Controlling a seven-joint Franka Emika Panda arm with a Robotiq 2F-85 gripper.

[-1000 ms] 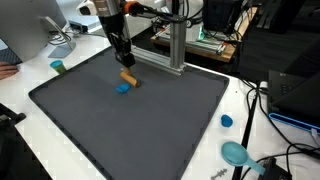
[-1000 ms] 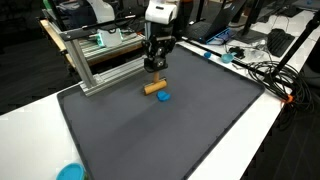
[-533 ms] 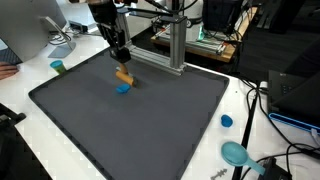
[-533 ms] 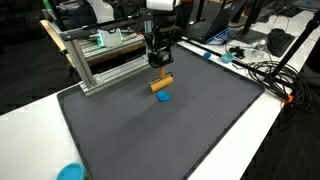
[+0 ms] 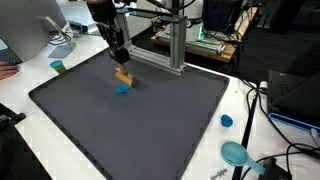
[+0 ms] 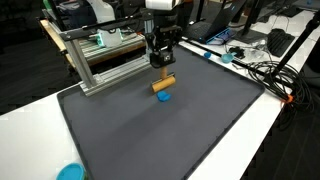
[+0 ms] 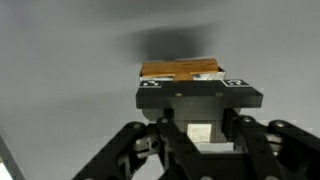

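Gripper [image 5: 120,65] and wooden roller with a handle [image 5: 123,74] over the dark grey mat [image 5: 150,125], upper left of centre in an exterior view. In both exterior views the arm comes down from the top edge of the frame. The roller [image 6: 163,84] hangs at the fingertips with one end tilted up. The wrist view shows the roller [image 7: 180,70] lying crosswise beyond the two finger pads, which hold it by its handle. The gripper [image 7: 190,84] is thus about half open and has the roller in its grasp. A soft shadow lies on the mat beyond the roller in that view.

A small blue piece [image 5: 122,88] rests on the mat just below the roller in the frame. In an exterior view the blue piece [image 6: 164,97] is apart from the roller. An aluminium frame [image 6: 100,62] stands along the mat's [image 6: 150,135] far edge, behind the gripper [image 6: 160,67].

Against the frame one second earlier, the roller no longer lies flat on the mat. It sits slightly higher and has shifted towards the point directly above the blue piece. The wrist of the arm has also risen towards the top edge. Against the frame half a second earlier, roller, gripper and blue piece stand in almost the same places. The blue piece has not moved across any of the frames.
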